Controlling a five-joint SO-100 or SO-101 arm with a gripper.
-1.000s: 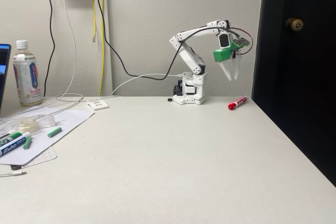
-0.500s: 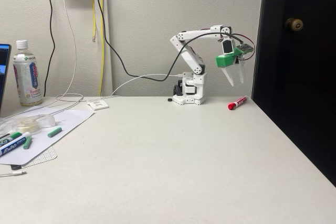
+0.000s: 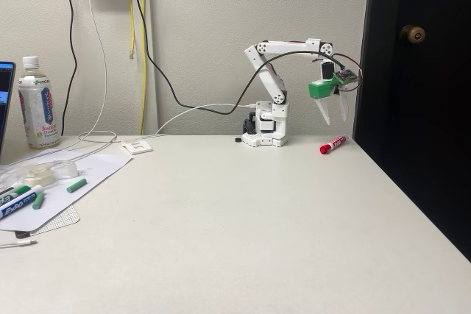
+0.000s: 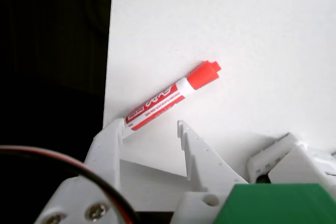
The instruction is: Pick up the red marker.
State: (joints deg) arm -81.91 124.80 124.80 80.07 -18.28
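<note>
The red marker [image 3: 333, 144] lies on the white table near its right edge, red cap toward the camera in the fixed view. In the wrist view the red marker [image 4: 169, 96] lies slanted, cap up and to the right, its white end just past the left fingertip. My gripper [image 3: 334, 120] hangs open above the marker, fingers pointing down, clear of it. From the wrist, the gripper [image 4: 148, 125] has its two white fingers spread with bare table between them.
The table's right edge [image 3: 412, 196] drops off beside a dark door [image 3: 419, 93]. At the far left lie green and blue markers [image 3: 20, 198] on paper, a tape roll [image 3: 40, 174] and a bottle [image 3: 37, 103]. Cables hang down the wall behind the arm base [image 3: 266, 126].
The arm has stretched out to the right and the gripper has moved right and slightly down, closer over the marker. The marker has not moved.
</note>
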